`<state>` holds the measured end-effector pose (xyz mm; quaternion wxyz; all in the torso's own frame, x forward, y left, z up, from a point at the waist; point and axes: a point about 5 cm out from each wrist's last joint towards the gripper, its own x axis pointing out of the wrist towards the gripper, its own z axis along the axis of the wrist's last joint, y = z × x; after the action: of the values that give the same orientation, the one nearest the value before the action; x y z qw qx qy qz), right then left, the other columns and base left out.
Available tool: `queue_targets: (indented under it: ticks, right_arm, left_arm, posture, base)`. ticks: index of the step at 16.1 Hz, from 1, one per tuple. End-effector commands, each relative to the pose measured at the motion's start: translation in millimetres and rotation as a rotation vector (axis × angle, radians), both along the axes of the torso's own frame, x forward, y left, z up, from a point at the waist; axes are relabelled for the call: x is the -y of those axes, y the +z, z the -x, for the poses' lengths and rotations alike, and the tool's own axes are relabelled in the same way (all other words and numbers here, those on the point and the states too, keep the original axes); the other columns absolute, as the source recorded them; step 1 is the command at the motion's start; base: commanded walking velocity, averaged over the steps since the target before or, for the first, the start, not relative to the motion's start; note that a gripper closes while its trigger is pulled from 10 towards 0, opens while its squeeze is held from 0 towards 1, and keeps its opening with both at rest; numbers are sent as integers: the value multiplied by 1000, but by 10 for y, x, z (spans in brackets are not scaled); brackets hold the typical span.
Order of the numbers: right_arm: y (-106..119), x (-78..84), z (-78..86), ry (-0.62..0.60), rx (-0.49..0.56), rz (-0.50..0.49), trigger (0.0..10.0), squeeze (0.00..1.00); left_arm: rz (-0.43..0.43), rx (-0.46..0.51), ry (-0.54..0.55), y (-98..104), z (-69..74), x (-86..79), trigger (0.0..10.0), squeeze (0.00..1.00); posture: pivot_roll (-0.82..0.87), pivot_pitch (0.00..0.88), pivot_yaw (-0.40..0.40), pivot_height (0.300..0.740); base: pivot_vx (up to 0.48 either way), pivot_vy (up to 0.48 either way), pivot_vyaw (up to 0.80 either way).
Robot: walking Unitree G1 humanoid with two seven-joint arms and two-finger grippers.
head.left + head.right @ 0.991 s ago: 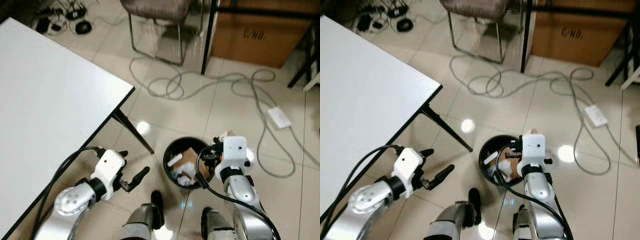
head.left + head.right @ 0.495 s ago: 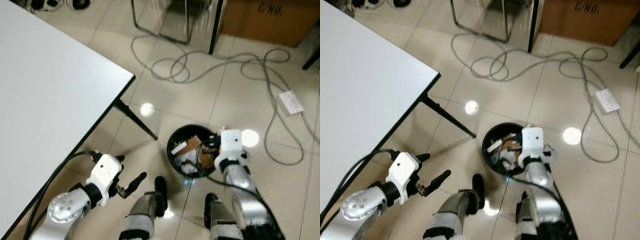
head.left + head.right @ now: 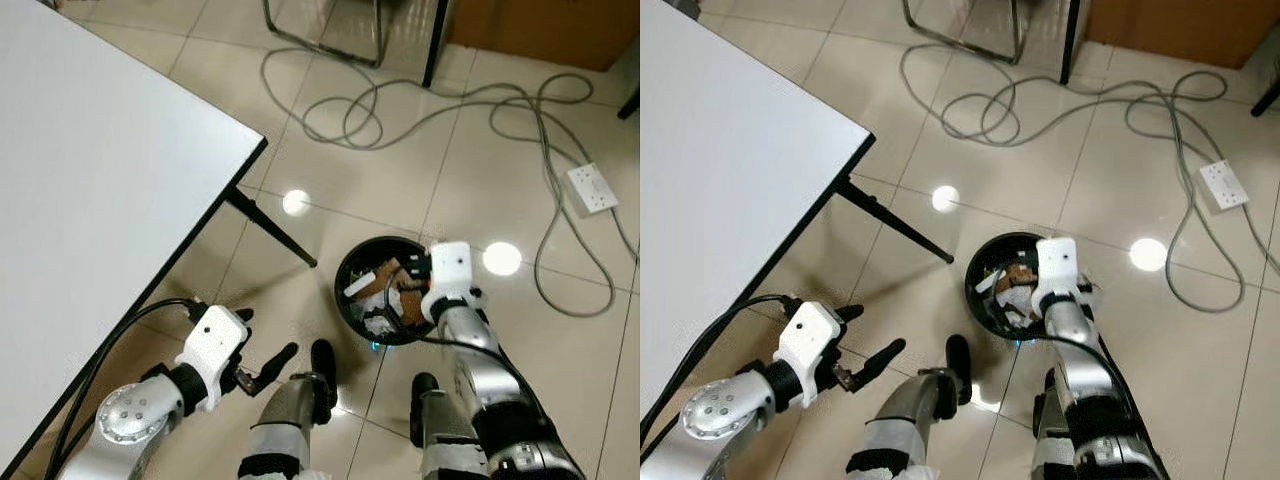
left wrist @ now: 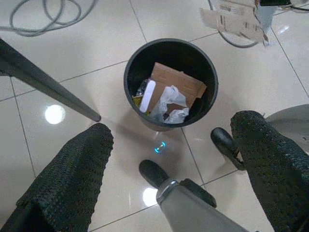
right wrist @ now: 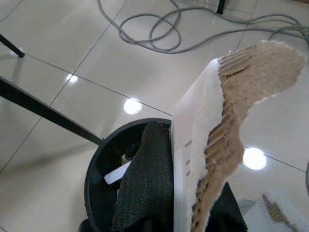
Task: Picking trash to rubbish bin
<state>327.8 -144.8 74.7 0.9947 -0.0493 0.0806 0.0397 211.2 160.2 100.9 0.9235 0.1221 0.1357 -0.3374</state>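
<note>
Right gripper (image 5: 169, 203) now lower, over bin (image 3: 345, 300) rim, fingers pinching cardboard (image 5: 231, 121) scrap above trash inside. We judge release next. Left gripper (image 3: 262, 364) idle well above floor, fingers spread, empty. View shifted: camera moved.

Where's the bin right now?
The bin stands on the floor just ahead of the robot's feet, right of the table leg, under the right tool.

A white table (image 3: 90, 180) stands beside grey cables (image 3: 420, 105) and a power strip (image 3: 592, 188).
</note>
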Motion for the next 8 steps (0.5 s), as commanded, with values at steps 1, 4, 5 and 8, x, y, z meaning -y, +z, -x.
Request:
queue_targets:
  ticks: [1,4,5,8]
  right_arm:
    - [-119,-37,50,12,-37,-24,10000,0]
    - [-85,-64,-24,20,-23,-27,10000,0]
    - [-85,-64,-24,20,-23,-27,10000,0]
    - [-85,-64,-24,20,-23,-27,10000,0]
  left_arm:
    - [11,-46,1,-62,67,14,10000,0]
    - [39,-54,-17,-46,86,100,10000,0]
    - [39,-54,-17,-46,86,100,10000,0]
    - [39,-54,-17,-46,86,100,10000,0]
  posture:
    - [175,518,230,740]
    - [183,523,232,740]
    - [183,523,232,740]
    - [183,523,232,740]
  base:
    - [0,0,0]
    - [0,0,0]
    - [0,0,0]
    - [0,0,0]
